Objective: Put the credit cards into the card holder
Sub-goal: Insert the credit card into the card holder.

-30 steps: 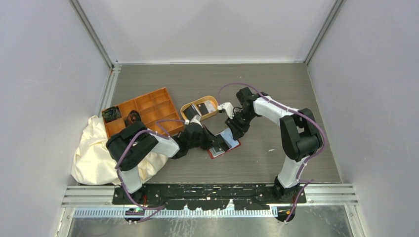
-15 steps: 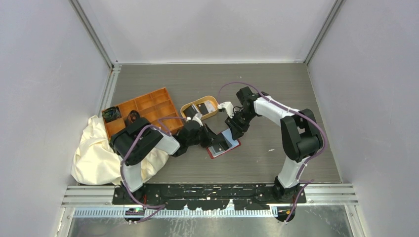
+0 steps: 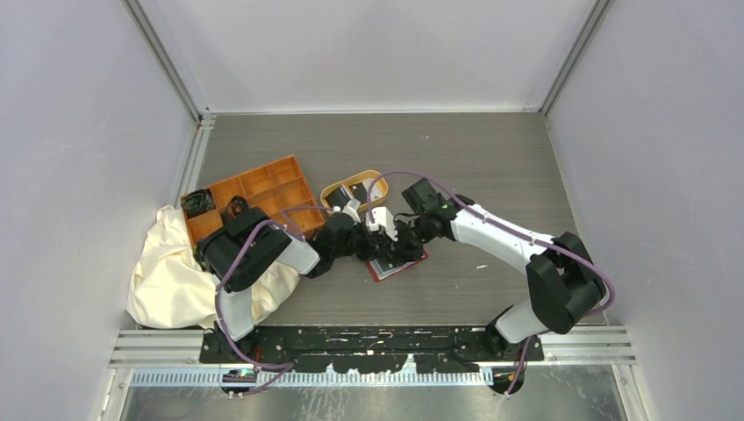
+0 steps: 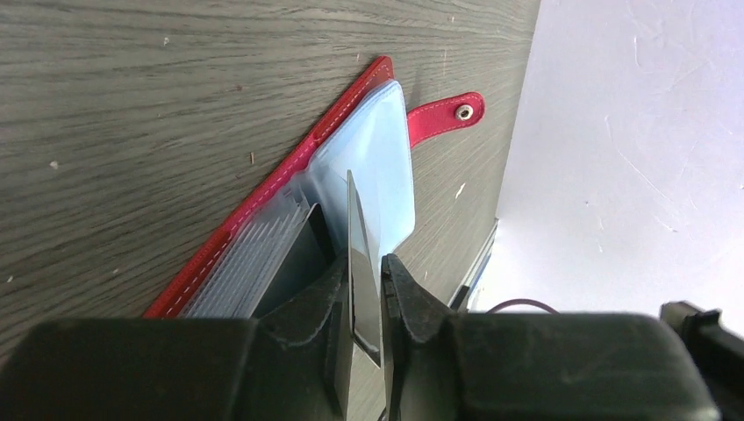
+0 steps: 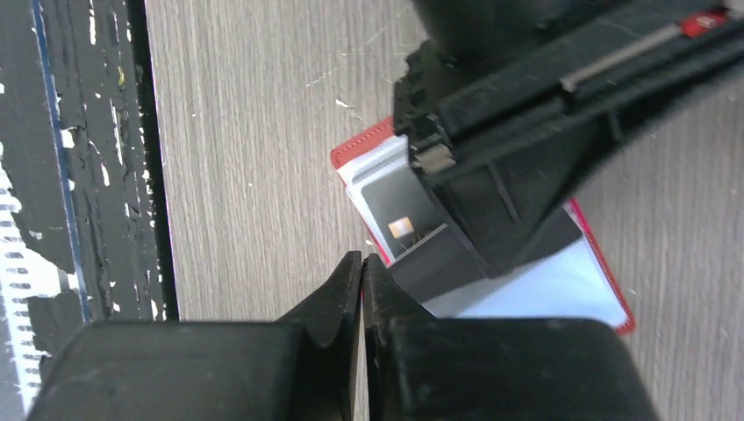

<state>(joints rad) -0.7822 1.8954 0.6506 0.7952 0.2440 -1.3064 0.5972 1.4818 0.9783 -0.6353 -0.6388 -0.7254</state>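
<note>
**Left pincer (image 4: 364, 261) aiming card (image 4: 354, 228) at card holder (image 4: 377, 167)**

We are seeing the card standing between its jaws, pinched or loose we cannot tell, long axis pointing ahead into the open card holder just below. Right pincer (image 5: 361, 263) is hovering alongside, pressed together, empty.

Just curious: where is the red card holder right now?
In the top view, the card holder lies open near the centre, on the robot's side of the tan dish, right of the orange tray.

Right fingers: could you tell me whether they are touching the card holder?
Cannot tell. The right wrist view puts the shut right fingers beside the card holder but gives no height; the top view is too crowded.
</note>
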